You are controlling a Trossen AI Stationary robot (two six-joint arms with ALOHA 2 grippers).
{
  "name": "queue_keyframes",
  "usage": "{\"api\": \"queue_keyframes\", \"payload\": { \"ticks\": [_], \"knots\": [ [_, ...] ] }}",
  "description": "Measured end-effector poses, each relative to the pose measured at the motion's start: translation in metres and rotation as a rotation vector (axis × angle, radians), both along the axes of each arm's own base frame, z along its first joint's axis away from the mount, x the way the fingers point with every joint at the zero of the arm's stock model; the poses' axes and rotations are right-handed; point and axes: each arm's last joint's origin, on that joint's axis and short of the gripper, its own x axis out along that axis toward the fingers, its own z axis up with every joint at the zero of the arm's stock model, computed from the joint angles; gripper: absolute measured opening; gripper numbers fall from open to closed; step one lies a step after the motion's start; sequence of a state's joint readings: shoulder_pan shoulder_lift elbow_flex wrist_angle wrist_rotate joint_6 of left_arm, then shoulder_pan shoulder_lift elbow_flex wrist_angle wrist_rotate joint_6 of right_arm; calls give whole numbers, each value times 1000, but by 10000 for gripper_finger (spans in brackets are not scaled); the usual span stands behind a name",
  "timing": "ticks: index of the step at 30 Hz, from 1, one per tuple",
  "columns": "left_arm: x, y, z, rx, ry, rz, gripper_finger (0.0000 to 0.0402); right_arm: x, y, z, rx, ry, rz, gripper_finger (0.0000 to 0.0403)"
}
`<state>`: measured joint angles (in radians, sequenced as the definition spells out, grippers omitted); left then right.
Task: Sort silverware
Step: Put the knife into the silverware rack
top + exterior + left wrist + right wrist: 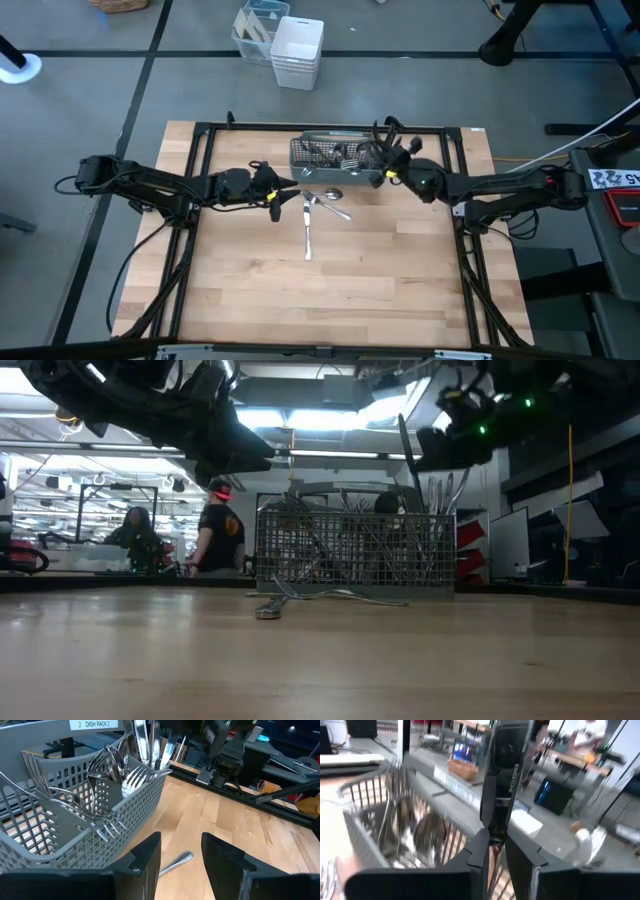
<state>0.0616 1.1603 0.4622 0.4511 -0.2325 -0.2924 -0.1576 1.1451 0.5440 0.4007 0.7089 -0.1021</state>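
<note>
Right gripper [494,851] held a black-handled utensil [502,780] over the caddy [335,160].
Left gripper [181,855] hung partly open, empty, beside loose silverware [312,215].

I see a grey mesh caddy [335,160] at the far middle of the wood table [330,290], sitting inside a black frame [200,140] that runs around the tabletop. In the low view the caddy [355,555] stands upright. A "DISH RACK 2" label [95,724] shows on its handle in the left wrist view. On the grey floor beyond the table I see a white bin [298,52], touching a clear bin [255,30]. A wicker basket [125,5] is at the far left edge. In the room behind, a person in a dark shirt [218,530] stands, another person [137,535] nearby.
</note>
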Motion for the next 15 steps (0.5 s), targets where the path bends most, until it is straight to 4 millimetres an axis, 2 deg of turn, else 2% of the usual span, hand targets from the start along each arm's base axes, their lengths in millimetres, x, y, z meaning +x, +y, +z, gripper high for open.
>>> {"api": "queue_keyframes", "payload": {
  "ticks": [7, 15],
  "knots": [
    [0, 0, 0, 4, 1, -1, 133, -8, 1, -23, 42, 47, 34, 58],
    [0, 0, 0, 4, 0, -1, 133, -7, 2, -26, 82, 32, 78, 58]
  ]
}}
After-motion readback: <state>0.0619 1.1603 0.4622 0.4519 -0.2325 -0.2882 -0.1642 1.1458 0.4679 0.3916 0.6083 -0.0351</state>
